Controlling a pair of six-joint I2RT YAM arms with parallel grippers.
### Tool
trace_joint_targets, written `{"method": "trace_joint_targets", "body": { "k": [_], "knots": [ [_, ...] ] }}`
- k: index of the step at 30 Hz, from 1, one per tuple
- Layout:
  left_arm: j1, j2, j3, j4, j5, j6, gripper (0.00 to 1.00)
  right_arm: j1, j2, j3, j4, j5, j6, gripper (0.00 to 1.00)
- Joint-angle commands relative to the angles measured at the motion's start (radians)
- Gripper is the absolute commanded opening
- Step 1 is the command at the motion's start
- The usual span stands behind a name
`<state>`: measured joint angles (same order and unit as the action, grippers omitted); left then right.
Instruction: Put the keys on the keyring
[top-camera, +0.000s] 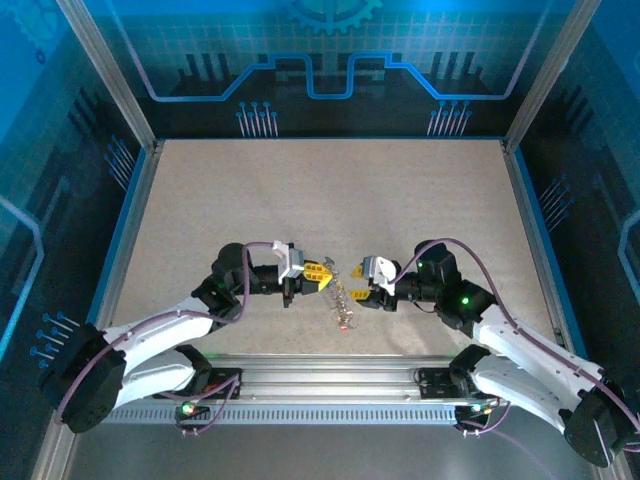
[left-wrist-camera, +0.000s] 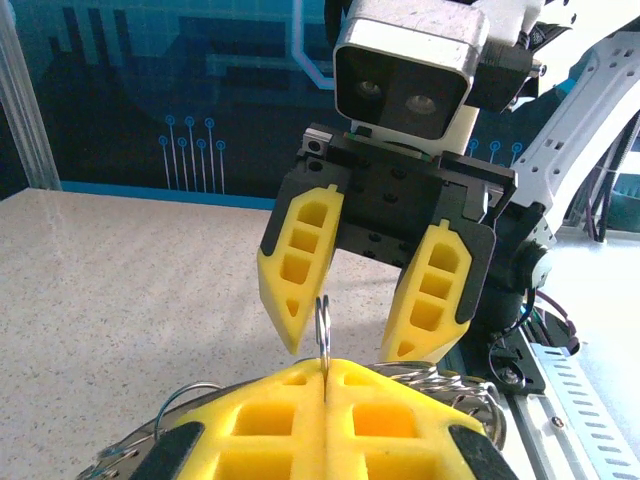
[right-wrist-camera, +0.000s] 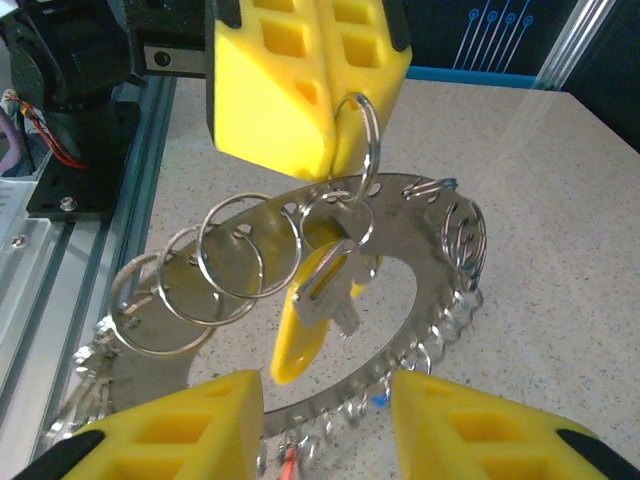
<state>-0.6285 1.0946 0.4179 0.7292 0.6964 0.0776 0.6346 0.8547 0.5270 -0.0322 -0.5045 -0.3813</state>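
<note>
The keyring (right-wrist-camera: 430, 290) is a flat silver band fringed all round with small split rings. From the right wrist camera I see it below me, its near edge low and its far rim raised. A key with a long yellow tag (right-wrist-camera: 298, 345) and a plain silver key (right-wrist-camera: 335, 280) hang together over the band's open centre. A tiny speck of red (right-wrist-camera: 290, 462) and one of blue (right-wrist-camera: 380, 400) show among the fringe on the near side, too small for me to make out.

Above the far rim, one small split ring (right-wrist-camera: 368, 135) is pinched edge-on in the left jaws, which are pressed tight together on it. From the left wrist that same ring (left-wrist-camera: 323, 325) stands up as a thin loop out of the seam between the yellow pads. It is threaded through the band.

The right jaws face the left ones from just beside the keyring. They stand part-way apart and hold nothing.

From above, the keyring (top-camera: 342, 300) sits between the two arms' tips, over the near-middle of the speckled bench (top-camera: 330, 190).
</note>
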Motion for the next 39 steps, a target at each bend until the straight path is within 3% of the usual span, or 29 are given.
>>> {"method": "trace_joint_targets", "body": {
  "k": [1, 5, 11, 18, 25, 39],
  "knots": [
    [-0.002, -0.016, -0.003, 0.081, 0.024, -0.008, 0.0, 0.013, 0.0, -0.002, 0.026, -0.019, -0.015, 0.4],
    [-0.001, -0.014, -0.004, 0.113, 0.053, -0.014, 0.0, 0.019, 0.018, 0.006, 0.003, -0.049, -0.06, 0.44],
    [0.003, 0.007, -0.01, 0.221, 0.078, -0.066, 0.0, 0.053, 0.024, -0.016, 0.118, -0.045, -0.013, 0.5],
    [0.005, 0.028, -0.012, 0.266, 0.068, -0.09, 0.0, 0.178, 0.038, -0.078, 0.34, 0.152, 0.109, 0.53],
    [0.006, 0.023, -0.016, 0.262, 0.055, -0.096, 0.0, 0.264, 0.005, -0.093, 0.323, 0.393, 0.105, 0.45],
    [0.007, 0.016, -0.018, 0.253, 0.04, -0.096, 0.0, 0.27, 0.03, -0.074, 0.285, 0.412, 0.105, 0.35]
  ]
}}
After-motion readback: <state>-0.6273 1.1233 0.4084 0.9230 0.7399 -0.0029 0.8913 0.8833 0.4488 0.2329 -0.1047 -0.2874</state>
